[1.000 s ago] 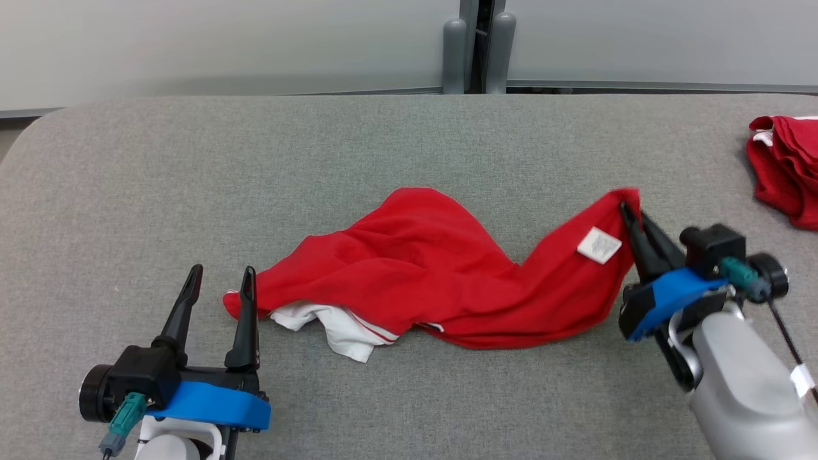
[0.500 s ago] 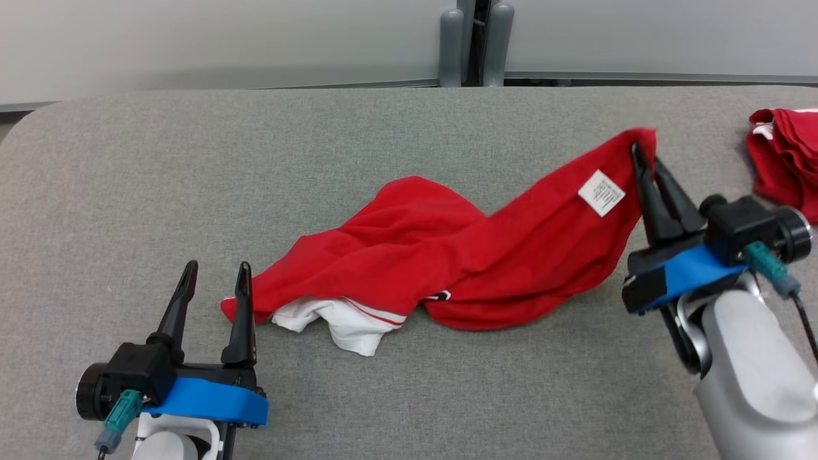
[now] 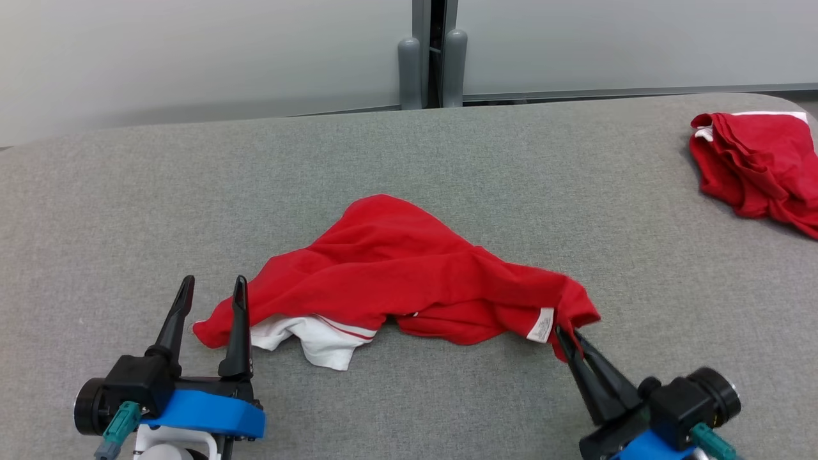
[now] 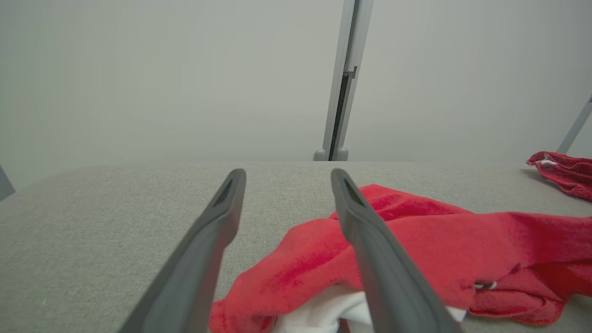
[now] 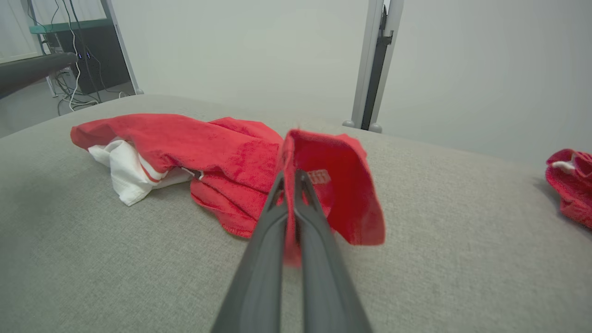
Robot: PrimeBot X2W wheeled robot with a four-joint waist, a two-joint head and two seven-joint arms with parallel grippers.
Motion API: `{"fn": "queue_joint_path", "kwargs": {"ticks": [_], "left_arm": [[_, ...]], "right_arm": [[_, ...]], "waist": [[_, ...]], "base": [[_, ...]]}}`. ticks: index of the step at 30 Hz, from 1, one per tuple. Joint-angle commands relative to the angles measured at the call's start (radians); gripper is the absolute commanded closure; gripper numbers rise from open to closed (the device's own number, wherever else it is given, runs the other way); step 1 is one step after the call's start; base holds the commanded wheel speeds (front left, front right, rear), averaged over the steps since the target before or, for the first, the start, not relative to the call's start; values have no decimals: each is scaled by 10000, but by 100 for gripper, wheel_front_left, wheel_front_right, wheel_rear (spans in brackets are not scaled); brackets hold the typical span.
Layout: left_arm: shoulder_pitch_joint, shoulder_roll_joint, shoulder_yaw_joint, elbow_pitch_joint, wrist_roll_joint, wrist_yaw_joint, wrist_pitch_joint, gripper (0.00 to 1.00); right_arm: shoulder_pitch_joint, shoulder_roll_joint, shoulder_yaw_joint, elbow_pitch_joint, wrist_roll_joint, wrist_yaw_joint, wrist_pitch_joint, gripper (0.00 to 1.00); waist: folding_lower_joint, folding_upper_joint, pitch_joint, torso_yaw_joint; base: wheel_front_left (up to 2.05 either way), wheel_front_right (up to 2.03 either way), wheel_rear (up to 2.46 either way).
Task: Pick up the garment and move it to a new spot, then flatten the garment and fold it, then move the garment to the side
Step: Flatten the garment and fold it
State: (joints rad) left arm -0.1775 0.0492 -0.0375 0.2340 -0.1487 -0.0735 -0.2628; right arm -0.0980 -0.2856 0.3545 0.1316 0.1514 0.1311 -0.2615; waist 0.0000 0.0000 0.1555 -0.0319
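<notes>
Right gripper (image 3: 565, 333) at 5 o'clock is clenched on the hem of the red garment (image 3: 396, 268). Left gripper (image 3: 213, 284) at 7 o'clock is released, at the other end. The hem is best kept pinched and low so bunching is avoided. Garment is crumpled mid grey padded table (image 3: 128, 191). Second red pile (image 3: 754, 160) at 2 o'clock, pale wall panels (image 3: 192, 51) behind.

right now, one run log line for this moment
red garment: crumpled | right gripper: shut on its corner | left gripper: open at its left end | second garment: far right of table
</notes>
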Motion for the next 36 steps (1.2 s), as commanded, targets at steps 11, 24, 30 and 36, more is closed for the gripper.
{"fn": "queue_joint_path", "kwargs": {"ticks": [11,24,30,36], "left_arm": [[157,33,48,23,19,-96,-27,0],[225,33,64,55,5,-128,-25,0],[245,33,59,41,-38,-91,-25,0],[173,33,57,31,-17,-72,-27,0]], "right_arm": [[1192,-862,2003,202,72,-8,-48,50],[1319,-809,-604,-2216,-605,-6,-49,0],[1208,-849,-1550,-2645,-822,-6,-49,0],[473,-1040,-1644,-2290,-840,-6,-49,0]], "waist": [[0,0,-44,-219],[0,0,-180,-91],[0,0,-198,-5],[0,0,-183,45]], "base": [[0,0,0],[0,0,0],[0,0,0],[0,0,0]]}}
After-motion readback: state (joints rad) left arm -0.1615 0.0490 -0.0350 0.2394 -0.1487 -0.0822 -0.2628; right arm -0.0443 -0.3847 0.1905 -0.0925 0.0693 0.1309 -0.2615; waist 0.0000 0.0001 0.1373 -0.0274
